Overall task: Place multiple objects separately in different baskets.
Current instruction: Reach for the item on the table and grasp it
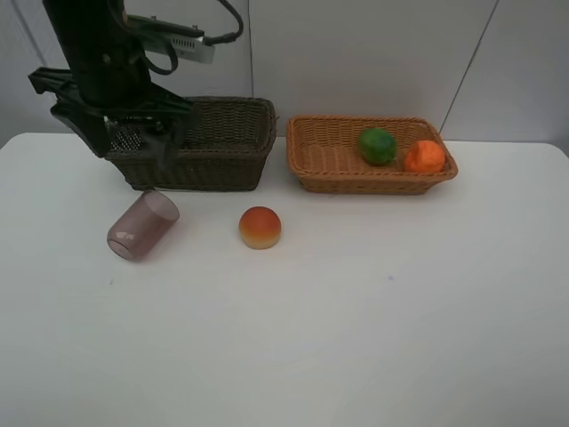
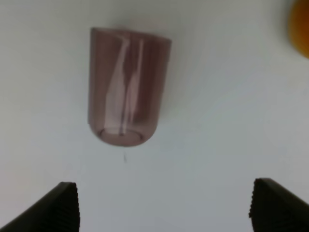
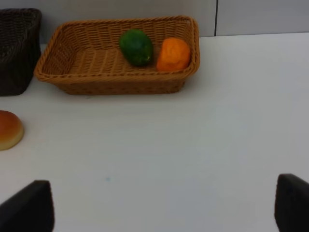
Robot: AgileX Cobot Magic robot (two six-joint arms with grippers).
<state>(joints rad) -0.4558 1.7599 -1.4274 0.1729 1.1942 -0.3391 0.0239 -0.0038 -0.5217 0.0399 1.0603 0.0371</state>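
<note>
The green fruit (image 1: 377, 145) and orange (image 1: 425, 157) already sit in the light basket (image 1: 373, 185) beside the dark basket (image 1: 227, 151). The tipped pink cup (image 1: 141, 225) and the peach (image 1: 260, 227) are left on the counter (image 1: 356, 311) in front of the dark basket. The left pincer (image 2: 169, 208) hangs open over the cup, and the right pincer (image 3: 164, 208) is open and empty.

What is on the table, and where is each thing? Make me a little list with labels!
Light basket: green fruit and orange inside, side by side
Dark basket: left of light basket, inside mostly hidden
Pink cup: lying on its side on the table
Peach: on the table, right of cup
Left gripper: open, empty, near the cup
Right gripper: open, empty
</note>
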